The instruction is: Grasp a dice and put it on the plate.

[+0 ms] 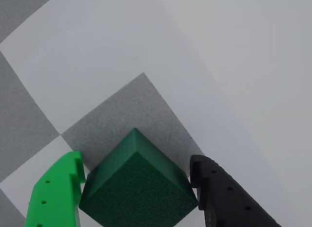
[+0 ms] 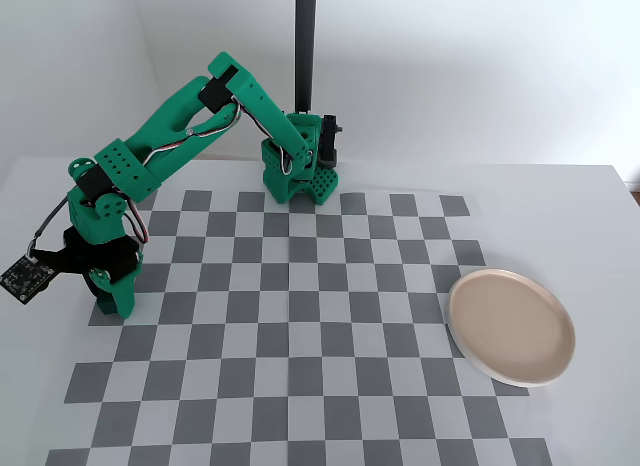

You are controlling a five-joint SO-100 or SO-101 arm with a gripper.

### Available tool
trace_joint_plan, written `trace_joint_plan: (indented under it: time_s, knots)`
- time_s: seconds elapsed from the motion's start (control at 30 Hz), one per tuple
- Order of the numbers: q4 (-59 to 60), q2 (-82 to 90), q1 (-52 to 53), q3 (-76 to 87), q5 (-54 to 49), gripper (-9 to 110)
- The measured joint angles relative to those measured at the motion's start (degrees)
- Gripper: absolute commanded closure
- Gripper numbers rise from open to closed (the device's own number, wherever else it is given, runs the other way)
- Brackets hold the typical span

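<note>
In the wrist view the dice [image 1: 138,190], a dark green cube with a fine grainy skin and sharp edges, sits low in the middle of the picture with one corner turned toward the far side. It rests on a grey square of the checkered mat [image 1: 131,107], whose grey fields look faintly speckled beside the smooth white ones. The tool [image 1: 138,180] stands around it: a bright green plastic finger [image 1: 56,193] with small round holes on the left, a matte black finger [image 1: 229,195] on the right. Both fingers lie close against the cube's side corners, the jaws drawn in to its width, but whether they truly press it or only stand just beside it cannot be told.

In the fixed view the arm [image 2: 190,126], made of bright green printed plastic parts with black motors and thin wires, reaches from its perforated base [image 2: 298,181] at the far edge of the mat over to the left side, where the tool [image 2: 110,304] points down onto the near left part of the checker pattern [image 2: 300,316]. The cube is hidden behind the tool here. A small dark circuit board [image 2: 22,275] juts out left of the wrist. The plate [image 2: 511,326], round, shallow, smooth pinkish beige with a paler rim, lies well apart on the right, on the white desk [image 2: 590,216] at the mat's edge. A dark upright pole [image 2: 305,46] stands behind the base.
</note>
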Motion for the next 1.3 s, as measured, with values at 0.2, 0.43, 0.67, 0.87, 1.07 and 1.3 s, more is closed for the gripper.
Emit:
trace_joint_plan:
  time_s: [0.2,0.43,0.67,0.87,1.07,1.3]
  knots:
    - [0.00,0.00,0.00,0.00,0.00,106]
    - [0.00,0.00,0.00,0.00,0.00,106]
    - [0.00,0.00,0.00,0.00,0.00,106]
    - [0.00,0.00,-0.44,0.00,1.05,106]
    - [0.44,0.44,-2.55,0.00,2.72,106]
    - [0.53,0.97,-6.24,0.09,5.10,106]
